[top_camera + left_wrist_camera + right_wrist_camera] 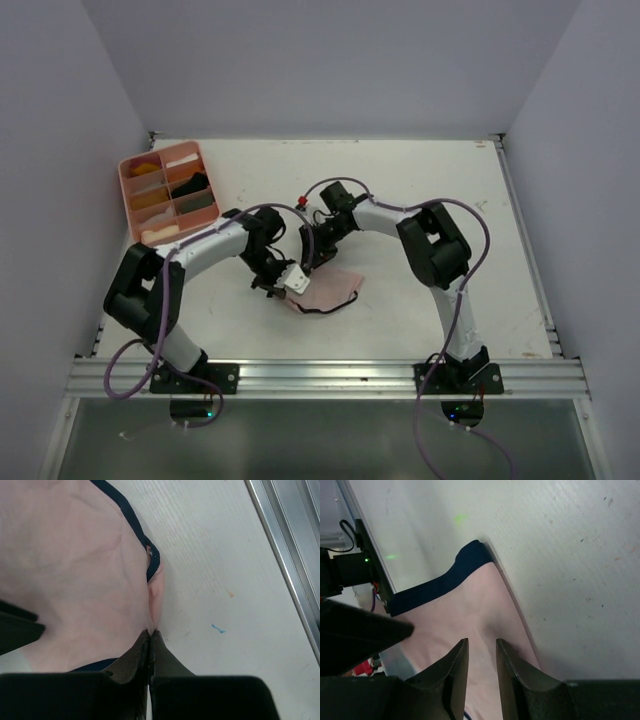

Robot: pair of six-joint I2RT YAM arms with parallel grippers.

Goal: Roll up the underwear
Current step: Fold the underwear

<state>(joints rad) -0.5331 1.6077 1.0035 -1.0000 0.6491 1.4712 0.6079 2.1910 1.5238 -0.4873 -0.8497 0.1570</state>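
The pale pink underwear (335,288) with thin dark edging lies spread on the white table, between the two arms. My left gripper (290,288) is at its left edge. In the left wrist view the left gripper (151,631) is shut, pinching a small fold of the underwear (75,570) at its tips. My right gripper (306,265) is at the cloth's far-left corner. In the right wrist view the right gripper (481,642) stands over the underwear (465,605) with a narrow gap between its jaws and a slight ridge of cloth below that gap. The navy edging (435,585) curves just beyond.
A pink compartment tray (128,200) holding several small items stands at the back left. An aluminium rail (330,375) runs along the table's near edge, and it also shows as the rail (287,555) in the left wrist view. A small blue mark (217,628) is on the tabletop.
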